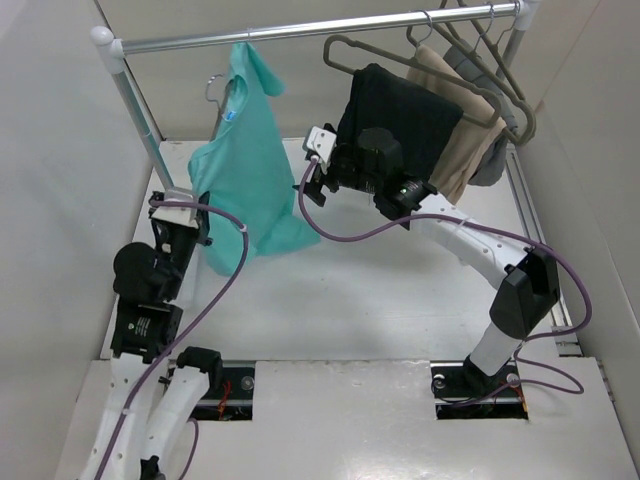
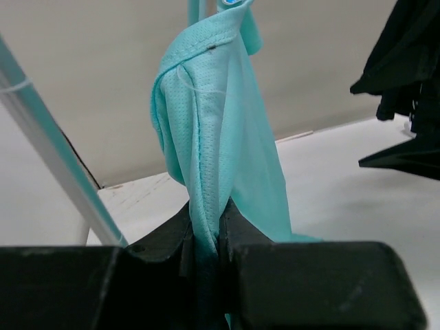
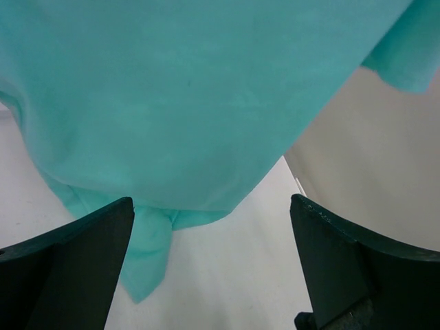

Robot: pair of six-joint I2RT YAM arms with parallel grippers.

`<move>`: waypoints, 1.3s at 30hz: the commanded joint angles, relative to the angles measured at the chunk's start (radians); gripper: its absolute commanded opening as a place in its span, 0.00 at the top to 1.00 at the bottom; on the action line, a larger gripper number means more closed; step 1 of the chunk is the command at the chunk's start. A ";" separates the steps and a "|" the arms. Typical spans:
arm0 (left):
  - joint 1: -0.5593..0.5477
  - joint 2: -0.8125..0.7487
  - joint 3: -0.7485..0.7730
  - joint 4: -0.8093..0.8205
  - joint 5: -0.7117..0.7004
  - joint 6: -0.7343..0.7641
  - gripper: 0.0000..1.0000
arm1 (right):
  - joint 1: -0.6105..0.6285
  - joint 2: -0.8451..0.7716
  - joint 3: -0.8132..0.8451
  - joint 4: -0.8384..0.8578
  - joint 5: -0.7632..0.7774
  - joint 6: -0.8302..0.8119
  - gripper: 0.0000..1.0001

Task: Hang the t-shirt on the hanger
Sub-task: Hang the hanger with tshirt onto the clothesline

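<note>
The left gripper (image 2: 206,237) pinches a fold of the t-shirt (image 1: 250,170) at its near left hem. The right gripper (image 1: 314,172) hovers just right of the cloth, fingers spread. To do this well, draw the hem gently down so the shoulders seat evenly. The shirt is held up at the far left, teal, fine-meshed and bunched. Only the hook and part of an arm of the hanger (image 1: 213,88) show, so the seating is probably incomplete.
</note>
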 commanded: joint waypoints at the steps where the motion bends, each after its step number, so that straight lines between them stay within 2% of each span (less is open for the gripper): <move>1: 0.004 -0.040 0.105 0.038 -0.074 -0.074 1.00 | -0.005 -0.014 -0.001 0.045 -0.036 -0.007 0.00; 4: 0.004 -0.040 0.145 0.026 -0.118 -0.119 1.00 | -0.005 -0.003 0.018 0.045 -0.047 -0.007 0.00; 12: 0.004 -0.030 0.197 0.037 -0.104 -0.076 1.00 | 0.004 0.006 0.016 0.045 -0.056 -0.038 0.00; 19: 0.004 0.058 0.271 0.083 -0.144 -0.108 1.00 | 0.004 -0.013 0.005 0.045 -0.056 -0.059 0.00; 24: 0.004 0.072 0.282 0.118 -0.085 -0.038 1.00 | 0.004 -0.033 -0.027 0.054 -0.053 -0.078 0.02; 29: 0.004 0.044 0.240 0.072 -0.023 0.031 1.00 | 0.004 -0.052 -0.047 0.064 -0.044 -0.087 0.02; 34: 0.004 -0.040 0.183 0.236 0.069 0.204 1.00 | 0.004 -0.041 -0.036 0.064 -0.044 -0.087 0.02; 39: 0.004 -0.078 0.183 0.296 0.069 0.240 1.00 | 0.004 -0.018 -0.018 0.064 -0.055 -0.078 0.02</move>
